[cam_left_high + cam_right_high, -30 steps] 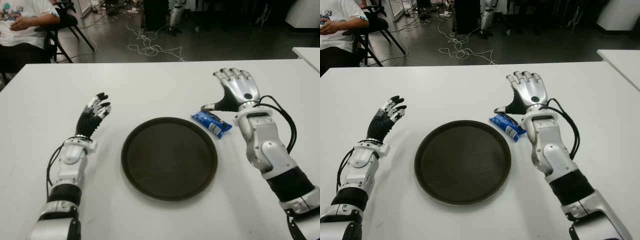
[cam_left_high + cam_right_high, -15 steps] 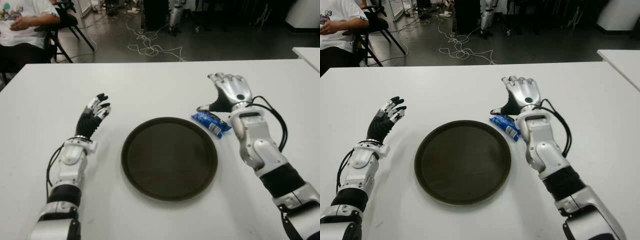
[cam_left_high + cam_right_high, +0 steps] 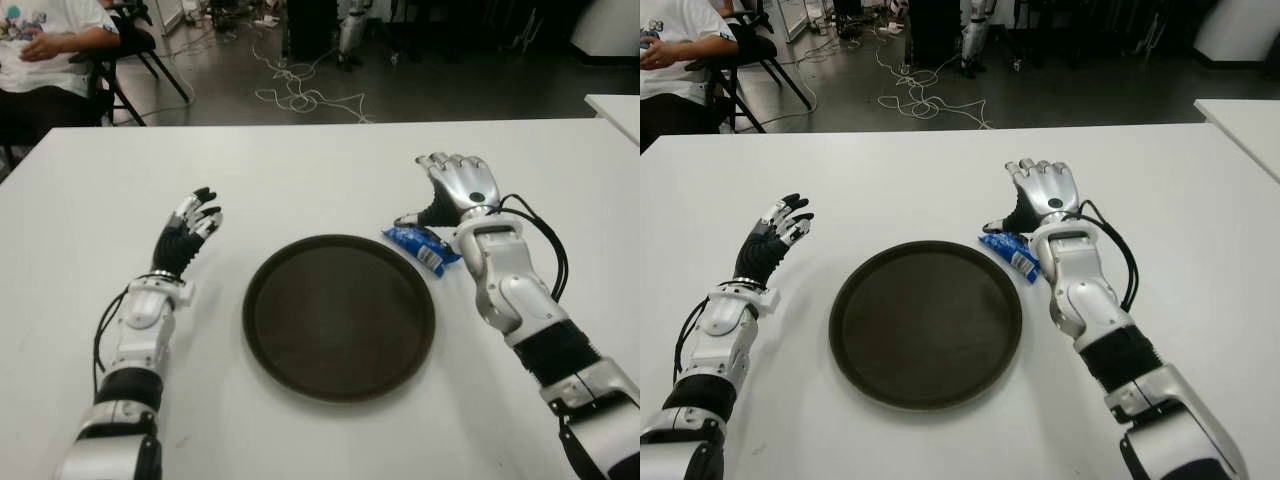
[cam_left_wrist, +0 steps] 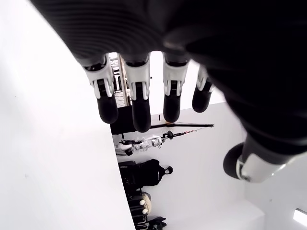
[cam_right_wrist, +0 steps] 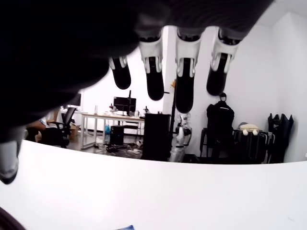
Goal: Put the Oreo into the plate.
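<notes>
A blue Oreo packet [image 3: 423,246] lies on the white table [image 3: 300,180], just off the right rim of the round dark plate [image 3: 339,315]. My right hand [image 3: 452,190] hovers just behind the packet, fingers spread and holding nothing, its thumb tip close above the packet's far end. The right wrist view shows its fingers [image 5: 184,86] extended over bare table, with a blue sliver of the packet [image 5: 125,227] at the picture's edge. My left hand [image 3: 188,228] shows left of the plate, fingers relaxed and holding nothing.
A seated person [image 3: 45,45] is beyond the table's far left corner. Cables [image 3: 300,95] lie on the floor behind the table. Another white table's corner [image 3: 615,105] shows at the far right.
My right hand has shifted left and lowered toward the Oreo packet, with the forearm swinging in behind it. The packet, the plate and my left hand have not moved.
</notes>
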Available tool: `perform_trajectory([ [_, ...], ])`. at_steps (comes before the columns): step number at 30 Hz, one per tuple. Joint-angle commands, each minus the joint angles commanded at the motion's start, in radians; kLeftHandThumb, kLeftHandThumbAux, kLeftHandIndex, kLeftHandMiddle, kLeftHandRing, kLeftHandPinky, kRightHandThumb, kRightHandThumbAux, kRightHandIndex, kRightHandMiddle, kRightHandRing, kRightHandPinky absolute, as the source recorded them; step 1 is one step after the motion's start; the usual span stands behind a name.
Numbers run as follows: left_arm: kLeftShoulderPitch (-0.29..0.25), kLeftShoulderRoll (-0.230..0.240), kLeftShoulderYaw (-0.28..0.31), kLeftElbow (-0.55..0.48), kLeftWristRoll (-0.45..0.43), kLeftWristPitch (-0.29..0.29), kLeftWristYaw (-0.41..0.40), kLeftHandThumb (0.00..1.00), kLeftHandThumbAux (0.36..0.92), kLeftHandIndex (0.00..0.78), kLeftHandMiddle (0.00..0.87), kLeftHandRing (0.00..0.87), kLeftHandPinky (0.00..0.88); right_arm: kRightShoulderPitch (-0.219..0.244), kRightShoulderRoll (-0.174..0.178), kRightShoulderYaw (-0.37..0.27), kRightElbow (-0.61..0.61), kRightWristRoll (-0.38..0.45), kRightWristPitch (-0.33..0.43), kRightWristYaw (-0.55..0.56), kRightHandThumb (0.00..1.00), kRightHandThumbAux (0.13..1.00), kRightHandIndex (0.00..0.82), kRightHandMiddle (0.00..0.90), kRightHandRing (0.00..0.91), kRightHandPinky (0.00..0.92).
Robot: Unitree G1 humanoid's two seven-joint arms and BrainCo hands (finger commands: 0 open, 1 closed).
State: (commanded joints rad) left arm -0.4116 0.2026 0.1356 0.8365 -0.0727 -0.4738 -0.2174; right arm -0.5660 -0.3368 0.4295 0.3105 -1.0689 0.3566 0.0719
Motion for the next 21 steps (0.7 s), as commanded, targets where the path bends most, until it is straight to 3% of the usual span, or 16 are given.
perform_trajectory([
  [11, 0.004, 0.001, 0.0, -0.002, 0.007, -0.006, 0.01, 0.184, 0.557, 0.073, 0.145, 0.147, 0.171, -0.026, -0.003, 0.0, 0.056, 0.004, 0.002, -0.001, 0.0, 0.444, 0.11, 0.145, 0.144, 0.151],
  [21, 0.013, 0.002, -0.003, -0.014, 0.012, -0.015, 0.013, 0.181, 0.549, 0.075, 0.142, 0.137, 0.154, -0.044, -0.002, -0.002, 0.119, 0.018, -0.006, -0.045, 0.0, 0.465, 0.153, 0.187, 0.19, 0.211],
])
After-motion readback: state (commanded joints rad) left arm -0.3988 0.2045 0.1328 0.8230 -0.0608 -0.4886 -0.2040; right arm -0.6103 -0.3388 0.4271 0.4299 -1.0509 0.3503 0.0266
